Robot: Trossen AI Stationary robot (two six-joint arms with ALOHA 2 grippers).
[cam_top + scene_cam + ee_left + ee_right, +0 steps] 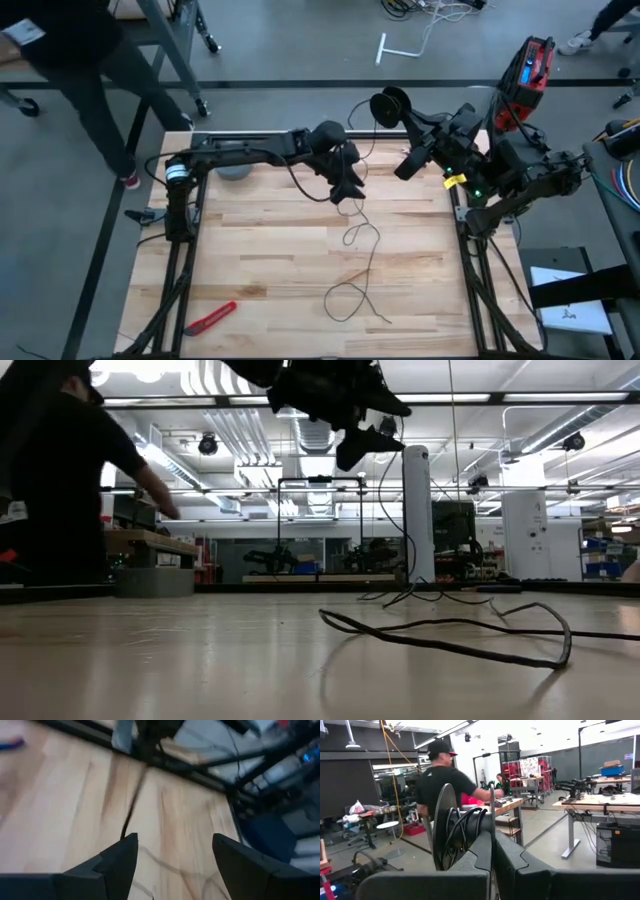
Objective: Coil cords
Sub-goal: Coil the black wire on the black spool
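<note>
from above, the right end effector (402, 112) sits past the far edge of the wooden counter (260, 250) and pinches the small black reel (389, 106), which it holds up in the air beyond that edge. the thin black cord (362, 250) runs from the reel toward the left end effector (347, 190), which hangs over the far middle of the counter, then drops and lies in loose loops down the middle of the boards to a point near the front edge. a grey tape roll (235, 171) sits at the far left beside the left arm, and a red-handled tool (211, 317) lies at the front left corner. at counter height, the cord (450, 628) lies in a low flat loop on the surface, with one strand rising to the dark end effector (352, 450) overhead, and a person in black (60, 480) stands at the left. past the left wrist, the two fingers (120, 860) are spread apart above the boards with a dark strand (132, 810) running close by one tip. past the right wrist, the fingers (485, 855) are pressed on the reel (451, 832), its flange on edge with cord wound around the hub, and a person in a cap (442, 775) stands at a bench behind.
</note>
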